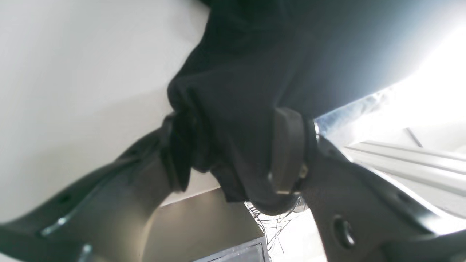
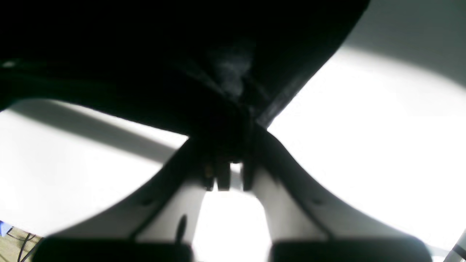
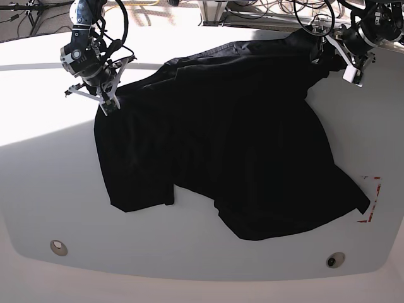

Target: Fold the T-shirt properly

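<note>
Black T-shirt (image 3: 227, 145) (bunched) between both parted left pincer (image 1: 233, 153) fingers.

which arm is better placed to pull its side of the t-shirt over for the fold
Right, tentatively. The right end effector is pinched shut on the T-shirt edge. The left end effector has cloth bunched between parted fingers, so its grip looks loose and it may need to re-grasp first.

Black-cabled arms (image 3: 85, 38) end in pale, screw-holed claws (image 3: 104, 95).

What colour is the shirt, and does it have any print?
The T-shirt is plain black, no print, clearest in the base view.
</note>
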You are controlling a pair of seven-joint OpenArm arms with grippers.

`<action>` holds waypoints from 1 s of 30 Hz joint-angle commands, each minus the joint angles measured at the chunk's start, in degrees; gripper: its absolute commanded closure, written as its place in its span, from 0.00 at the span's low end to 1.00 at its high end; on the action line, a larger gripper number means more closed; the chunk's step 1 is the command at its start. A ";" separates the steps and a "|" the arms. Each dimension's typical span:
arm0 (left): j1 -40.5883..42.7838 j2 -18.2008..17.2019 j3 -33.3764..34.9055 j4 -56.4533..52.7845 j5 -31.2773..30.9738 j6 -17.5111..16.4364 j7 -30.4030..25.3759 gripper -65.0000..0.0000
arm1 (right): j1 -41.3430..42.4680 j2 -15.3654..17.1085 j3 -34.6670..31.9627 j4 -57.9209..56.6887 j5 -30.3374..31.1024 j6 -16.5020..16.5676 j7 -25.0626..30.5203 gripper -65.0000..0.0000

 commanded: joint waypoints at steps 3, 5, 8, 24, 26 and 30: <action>0.25 -0.88 -0.27 0.84 -0.62 -0.19 -0.76 0.65 | -0.91 0.17 0.35 0.49 -0.24 -0.45 0.89 0.70; 0.25 -0.88 -0.27 0.84 -0.62 -0.19 -0.76 0.69 | -1.61 0.08 0.35 0.58 -0.24 -0.45 0.98 0.59; 0.34 -0.97 -0.27 0.84 -0.62 -0.19 -0.76 0.69 | -1.88 -1.50 0.44 0.67 -0.24 -0.45 0.98 0.44; 0.16 -4.31 -3.34 0.58 -0.97 -4.68 -0.76 0.25 | 0.23 -9.50 13.36 0.84 1.16 0.34 0.63 0.37; -1.51 -4.31 -3.87 0.66 -1.06 -7.14 -0.67 0.25 | 0.50 -11.26 17.32 0.84 3.71 1.92 0.45 0.37; -4.50 -4.40 -5.45 0.58 -0.79 -11.09 0.56 0.25 | 0.67 -13.81 23.21 0.84 9.52 3.86 -0.78 0.38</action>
